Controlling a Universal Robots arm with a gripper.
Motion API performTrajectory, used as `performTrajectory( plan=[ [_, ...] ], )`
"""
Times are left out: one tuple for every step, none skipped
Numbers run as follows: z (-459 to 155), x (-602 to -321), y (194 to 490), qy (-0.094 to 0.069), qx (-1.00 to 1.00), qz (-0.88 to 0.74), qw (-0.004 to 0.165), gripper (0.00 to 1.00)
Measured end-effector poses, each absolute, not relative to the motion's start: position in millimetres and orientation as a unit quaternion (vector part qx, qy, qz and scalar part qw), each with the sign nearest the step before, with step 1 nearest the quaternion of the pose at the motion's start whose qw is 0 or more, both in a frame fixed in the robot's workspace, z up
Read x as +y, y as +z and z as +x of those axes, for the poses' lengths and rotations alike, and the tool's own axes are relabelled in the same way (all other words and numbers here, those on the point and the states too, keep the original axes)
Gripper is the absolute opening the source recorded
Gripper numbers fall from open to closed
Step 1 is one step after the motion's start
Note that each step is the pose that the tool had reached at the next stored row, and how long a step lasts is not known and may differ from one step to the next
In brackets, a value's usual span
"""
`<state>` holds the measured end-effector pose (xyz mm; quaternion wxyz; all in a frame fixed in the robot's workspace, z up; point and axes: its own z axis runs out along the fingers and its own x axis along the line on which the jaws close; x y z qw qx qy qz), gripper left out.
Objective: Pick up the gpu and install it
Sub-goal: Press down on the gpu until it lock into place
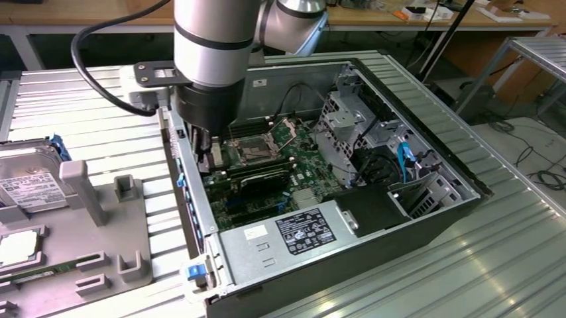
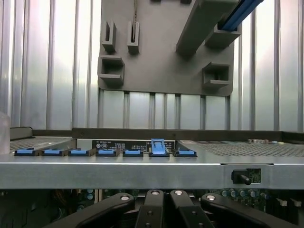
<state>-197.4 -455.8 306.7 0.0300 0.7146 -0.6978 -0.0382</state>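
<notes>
One open computer case (image 1: 354, 218) lies on the ribbed table (image 1: 495, 265), and the gripper (image 1: 205, 154) hangs inside it, jaws clenched near the CPU socket (image 1: 252, 149). The gpu (image 1: 261, 177) appears seated just below. Risk, as I judge: lifting off crooked could snag its bracket and unseat it.

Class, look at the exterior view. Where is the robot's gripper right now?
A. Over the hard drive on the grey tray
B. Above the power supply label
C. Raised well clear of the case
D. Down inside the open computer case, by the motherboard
D: the gripper reaches down inside the open case, next to the motherboard, near the case's rear wall.
</notes>
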Motion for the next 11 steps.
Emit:
performTrajectory(
  plan=[
    [-198, -456, 306, -0.038, -0.698, 0.715, 0.030, 0.11],
    [-198, -456, 306, -0.038, -0.698, 0.715, 0.030, 0.11],
    [-198, -456, 306, -0.038, -0.698, 0.715, 0.030, 0.11],
    [-198, -456, 306, -0.038, -0.698, 0.715, 0.030, 0.11],
    [-198, -456, 306, -0.039, -0.698, 0.714, 0.030, 0.11],
    [-197, -456, 306, -0.039, -0.698, 0.714, 0.031, 0.11],
    [-196, -456, 307, -0.040, -0.698, 0.714, 0.032, 0.11],
    [-194, -456, 308, -0.042, -0.698, 0.714, 0.032, 0.11],
    [-192, -456, 308, -0.042, -0.698, 0.714, 0.032, 0.11],
    [-191, -456, 308, -0.042, -0.698, 0.714, 0.032, 0.11],
    [-188, -456, 308, -0.042, -0.698, 0.714, 0.032, 0.11]
  ],
)
